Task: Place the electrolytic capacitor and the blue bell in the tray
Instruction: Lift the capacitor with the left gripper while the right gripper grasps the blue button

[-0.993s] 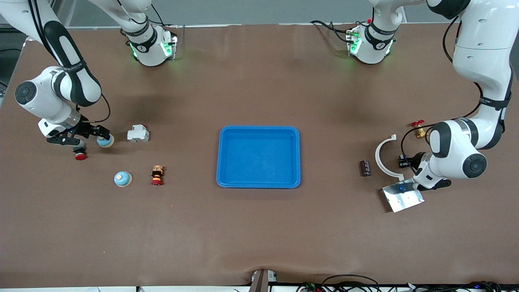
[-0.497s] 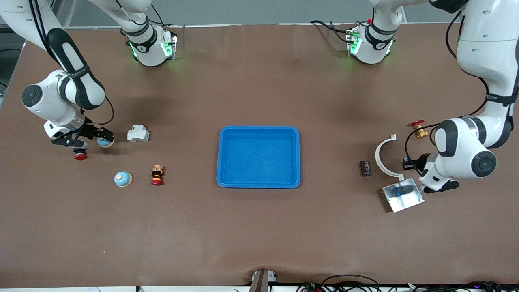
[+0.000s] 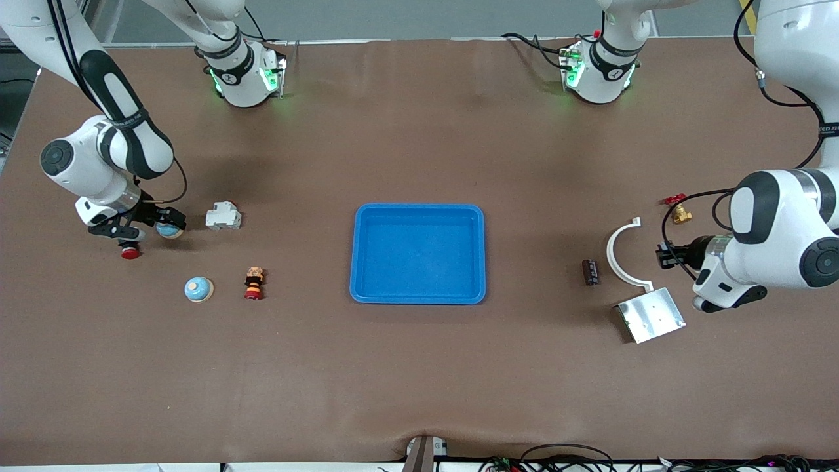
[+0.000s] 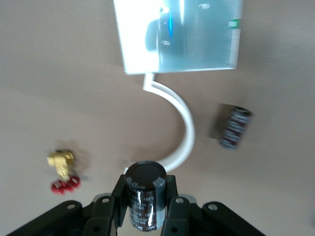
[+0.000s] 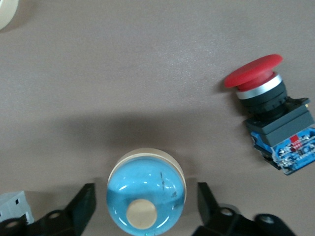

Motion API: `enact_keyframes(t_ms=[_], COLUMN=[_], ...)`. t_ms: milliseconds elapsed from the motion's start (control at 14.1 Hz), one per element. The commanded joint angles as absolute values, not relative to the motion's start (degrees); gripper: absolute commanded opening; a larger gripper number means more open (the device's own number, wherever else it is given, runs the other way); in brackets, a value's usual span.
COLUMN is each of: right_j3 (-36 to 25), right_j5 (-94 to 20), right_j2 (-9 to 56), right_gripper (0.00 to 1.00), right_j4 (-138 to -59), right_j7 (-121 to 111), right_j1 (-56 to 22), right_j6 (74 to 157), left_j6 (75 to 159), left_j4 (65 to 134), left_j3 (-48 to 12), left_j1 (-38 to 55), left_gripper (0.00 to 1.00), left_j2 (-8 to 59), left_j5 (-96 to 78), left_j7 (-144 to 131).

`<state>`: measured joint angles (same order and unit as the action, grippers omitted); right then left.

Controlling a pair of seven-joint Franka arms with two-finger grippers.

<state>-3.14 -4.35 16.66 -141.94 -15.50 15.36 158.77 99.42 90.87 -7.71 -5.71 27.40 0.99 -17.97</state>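
The electrolytic capacitor (image 4: 144,195) is clamped upright between the fingers of the left pincer (image 4: 142,206), which is closed on its dark sleeve; over the last second that arm has drawn up and back toward its own end of the bench (image 3: 419,380), so the silver plate (image 3: 651,314) it was crowding a second ago now lies fully uncovered, with the white curved clip (image 3: 623,254) just beside it; I judge the pick on this side done and the carry to the tray (image 3: 418,254) the step ahead, the tray being well apart and empty. A second capacitor (image 3: 590,272) lies on its side on the bench between the clip and the tray, untouched; a small brass valve with a red handle (image 3: 678,208) sits near the left arm.

At the other end, the blue bell (image 5: 146,193) stands on the bench, dome up, squarely between the two fingers of the right pincer (image 3: 155,226); the fingers are partway in from the wider spread they had a second ago, yet a gap shows on each side of the dome, so the bell is bracketed and not yet gripped; the closing looks to be in hand and the lift should wait for contact. A red push button (image 5: 268,105) lies near the bell, a white breaker (image 3: 223,216) stands beside it toward the tray, and a second blue bell (image 3: 198,289) and a small stacked switch (image 3: 253,282) lie nearer the front camera.
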Motion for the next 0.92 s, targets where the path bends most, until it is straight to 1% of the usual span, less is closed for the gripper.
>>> enact_keyframes(t_ms=[0,355,568,709,851], right_j3=[-2.55,-2.2,-1.14,-0.79,-0.7], right_j5=[-5.62,-5.62,-5.8,-8.16,-8.87], right_j2=[16.44,15.65,12.14,8.11,3.54], right_gripper=[0.0,0.0,0.0,0.0,0.0], right_j4=[-142.38,-141.86,-140.28,-140.27,-140.01], right_j7=[-16.52,-15.82,-14.16,-14.06,-13.98], right_j1=[15.21,13.89,13.89,13.28,13.1], right_j6=[159.17,158.12,150.49,147.23,141.71], left_j6=[95.55,95.54,96.67,100.0,103.26], left_j4=[86.85,84.46,83.41,83.41,83.41], left_j3=[-11.85,-22.48,-23.12,-23.12,-23.12], left_j1=[-5.45,-4.49,0.51,3.15,5.44], left_gripper=[0.04,0.04,0.04,0.04,0.04], left_j2=[27.95,28.91,31.54,33.13,34.8], left_j5=[1.14,1.23,1.14,1.14,0.44], left_j7=[-25.63,-44.79,-51.3,-55.79,-58.79])
